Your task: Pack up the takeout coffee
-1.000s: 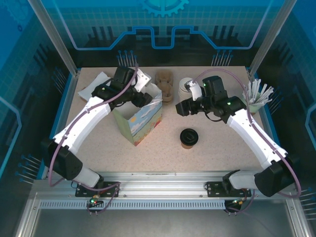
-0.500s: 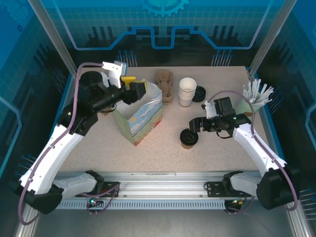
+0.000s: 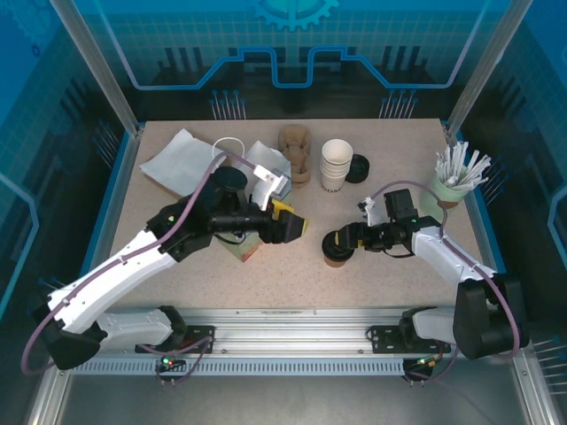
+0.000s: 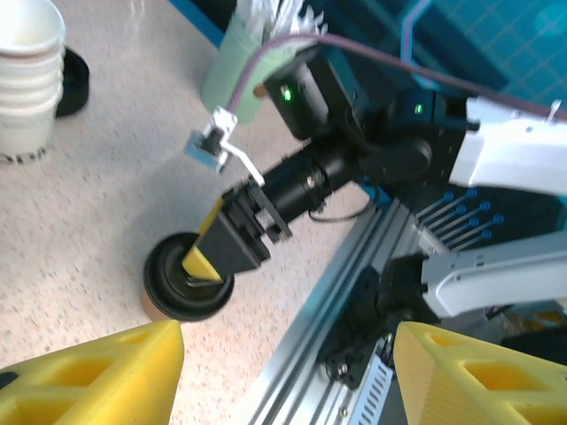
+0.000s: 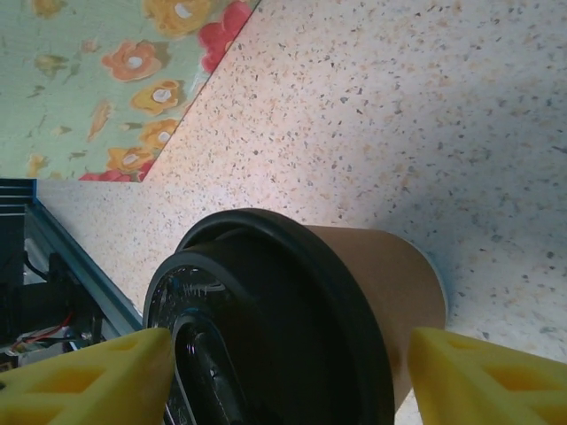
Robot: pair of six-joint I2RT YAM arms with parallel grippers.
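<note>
Around the takeout coffee (image 5: 292, 336) the right hand (image 3: 344, 239) spreads its fingers — grip unclear; left hand (image 3: 294, 221) wide, empty.

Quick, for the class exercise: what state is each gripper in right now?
Left gripper: open, holding nothing.
Right gripper: fingers on either side of the takeout coffee; whether they grip it cannot be told.

brown cup (image 5: 381, 270), black lid (image 5: 266, 328), floral bag (image 5: 97, 71)
</note>
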